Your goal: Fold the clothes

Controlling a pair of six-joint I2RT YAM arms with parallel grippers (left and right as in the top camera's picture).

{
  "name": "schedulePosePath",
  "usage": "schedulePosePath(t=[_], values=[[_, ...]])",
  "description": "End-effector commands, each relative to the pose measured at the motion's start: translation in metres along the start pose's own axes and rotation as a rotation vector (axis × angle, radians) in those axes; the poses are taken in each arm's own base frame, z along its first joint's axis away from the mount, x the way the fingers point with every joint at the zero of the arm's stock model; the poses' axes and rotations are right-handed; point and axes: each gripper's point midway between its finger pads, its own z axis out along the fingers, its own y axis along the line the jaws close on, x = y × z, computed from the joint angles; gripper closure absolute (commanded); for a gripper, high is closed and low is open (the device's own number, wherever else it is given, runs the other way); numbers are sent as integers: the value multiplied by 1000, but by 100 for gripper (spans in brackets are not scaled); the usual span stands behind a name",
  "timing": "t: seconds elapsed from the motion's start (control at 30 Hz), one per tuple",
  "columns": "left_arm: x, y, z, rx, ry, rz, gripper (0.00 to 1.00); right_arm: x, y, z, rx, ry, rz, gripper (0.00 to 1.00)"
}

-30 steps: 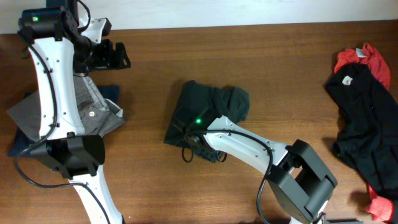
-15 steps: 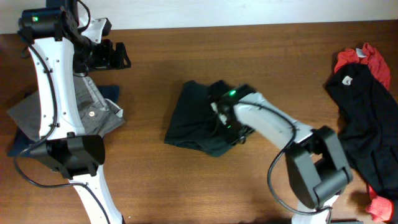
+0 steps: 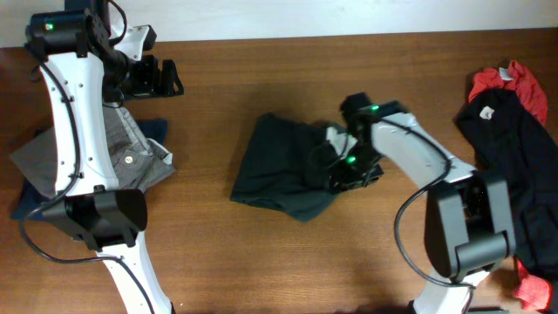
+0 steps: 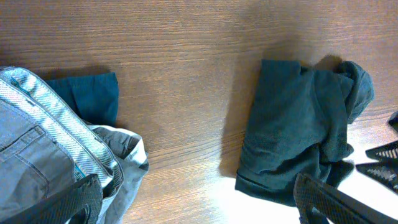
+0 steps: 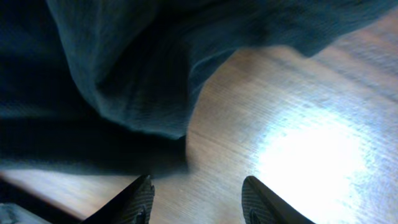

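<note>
White links (image 3: 74,122), black joints (image 3: 105,216), thin cables (image 3: 398,234), green lights (image 3: 50,25)

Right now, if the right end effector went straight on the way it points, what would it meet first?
Probably the dark T-shirt: its drooping fold lies just ahead of the right end effector, over bare table. Depth is unclear; it might touch wood first.

A dark green shirt (image 3: 279,166) lies in the middle of the surface, roughly folded, its right end bunched. Far left, a grey garment (image 3: 131,153) overlaps a navy one (image 3: 157,129). Far right, a black garment (image 3: 506,166) and a red one (image 3: 510,83) lie crumpled together.
</note>
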Motion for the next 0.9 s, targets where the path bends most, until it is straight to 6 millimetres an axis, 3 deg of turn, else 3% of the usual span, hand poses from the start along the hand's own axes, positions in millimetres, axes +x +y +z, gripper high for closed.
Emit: schedulePosePath(t=[0.0,0.13,0.2,0.27,0.4,0.6,0.77,0.87], values=[[-2,-7,-21,6,-53,28,2,-10,17,-21,-206,-91,20,55],[-2,-10,-20,9,-51,36,2,-21,55,-35,-429,-164,-60,79],[-2,-12,-20,10,-50,39,3,-25,76,-31,-445,-171,-128,91],[-2,-12,-20,9,-50,38,6,-25,95,-24,-443,-164,-191,96],[-2,-11,-23,4,-57,40,11,-24,128,1,-375,-138,-315,96],[1,-15,-49,-21,-114,52,11,-10,117,34,-133,-38,-304,95],[4,-20,-72,-43,-165,66,11,5,90,39,-32,31,-262,94],[6,-28,-80,-39,-182,83,11,5,86,30,-36,19,-267,95]])
